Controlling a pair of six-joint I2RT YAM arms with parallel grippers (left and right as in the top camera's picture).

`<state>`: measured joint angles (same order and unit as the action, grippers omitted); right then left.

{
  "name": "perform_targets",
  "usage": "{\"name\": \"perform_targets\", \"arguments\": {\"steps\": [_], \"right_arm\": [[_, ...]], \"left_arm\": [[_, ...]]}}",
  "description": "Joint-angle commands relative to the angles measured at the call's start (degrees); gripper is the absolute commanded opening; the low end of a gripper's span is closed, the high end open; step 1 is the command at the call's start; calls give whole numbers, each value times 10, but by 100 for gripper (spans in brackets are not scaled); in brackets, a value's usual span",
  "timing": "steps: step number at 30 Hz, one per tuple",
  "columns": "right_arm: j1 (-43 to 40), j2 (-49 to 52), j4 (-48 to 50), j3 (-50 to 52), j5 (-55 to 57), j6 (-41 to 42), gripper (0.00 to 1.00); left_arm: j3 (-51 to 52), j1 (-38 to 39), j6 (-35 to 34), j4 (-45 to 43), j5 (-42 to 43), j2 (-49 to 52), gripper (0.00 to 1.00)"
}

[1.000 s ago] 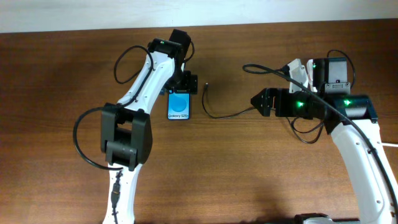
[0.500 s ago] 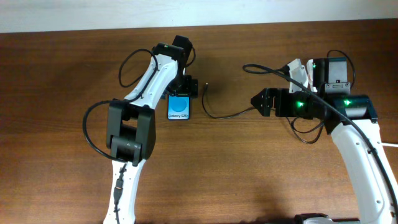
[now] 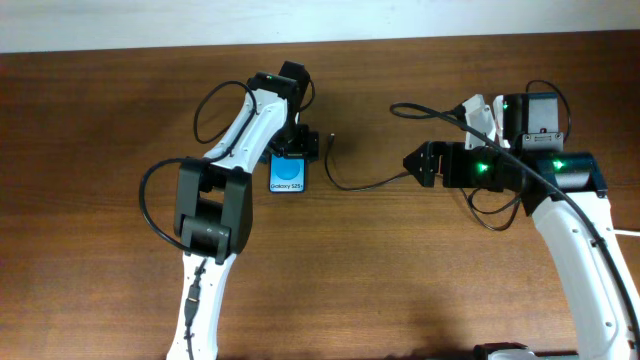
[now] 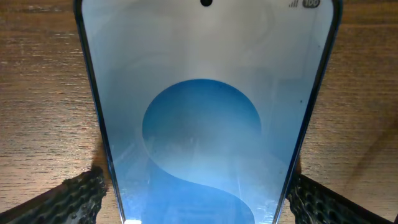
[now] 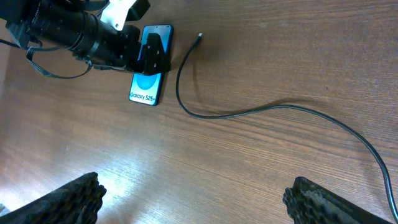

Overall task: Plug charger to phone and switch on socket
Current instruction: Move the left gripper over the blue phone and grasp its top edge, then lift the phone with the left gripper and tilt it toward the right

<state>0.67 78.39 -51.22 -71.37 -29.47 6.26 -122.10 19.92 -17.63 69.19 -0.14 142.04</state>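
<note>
The phone [image 3: 288,175] lies flat on the wooden table, its blue screen lit, and it fills the left wrist view [image 4: 199,93]. My left gripper [image 3: 297,143] sits over its far end with one finger against each long side [image 4: 196,196]. The charger's thin black cable [image 3: 345,186] curves across the table, and its small plug tip [image 3: 330,135] lies just right of the phone, apart from it [image 5: 199,36]. My right gripper [image 3: 412,165] is wide open and empty above the cable's right part [image 5: 193,193]. The socket is mostly hidden by the right arm; only a white end [image 3: 478,108] shows.
The robots' own black cables [image 3: 205,100] loop beside the left arm and by the right arm [image 3: 425,112]. The table's far edge meets a white wall [image 3: 400,20] along the top of the overhead view.
The left arm has shifted slightly and its gripper has settled closer over the phone's far end. The right arm, the cable and the phone have not moved.
</note>
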Motion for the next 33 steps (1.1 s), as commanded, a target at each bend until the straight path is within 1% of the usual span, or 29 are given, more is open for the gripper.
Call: {"name": "perform_targets", "arguments": {"steps": [1, 3, 7, 12, 14, 15, 17, 21, 27, 33], "right_arm": [[-3, 2, 0, -13, 1, 0, 98], [-3, 2, 0, -13, 2, 0, 98], [-3, 2, 0, -13, 1, 0, 98], [-3, 2, 0, -13, 2, 0, 98], [-3, 2, 0, -13, 1, 0, 98], [-3, 2, 0, -13, 2, 0, 98], [-3, 2, 0, -13, 1, 0, 98], [-3, 2, 0, -13, 1, 0, 98], [-3, 2, 0, -13, 1, 0, 98], [-3, 2, 0, -13, 2, 0, 98]], "left_arm": [[-5, -1, -8, -2, 6, 16, 98], [-5, -1, -9, -2, 6, 16, 94], [-5, -1, -26, -1, 9, 16, 91], [-5, -1, -26, -1, 14, 16, 87], [-5, -1, -26, -1, 14, 16, 83], [-5, -1, -26, -1, 14, 16, 79], [-5, -1, -26, -1, 14, 16, 75], [-5, -1, -25, -1, 14, 16, 71], [-14, -2, -25, 8, 14, 15, 67], [-99, -2, -25, 59, 14, 15, 68]]}}
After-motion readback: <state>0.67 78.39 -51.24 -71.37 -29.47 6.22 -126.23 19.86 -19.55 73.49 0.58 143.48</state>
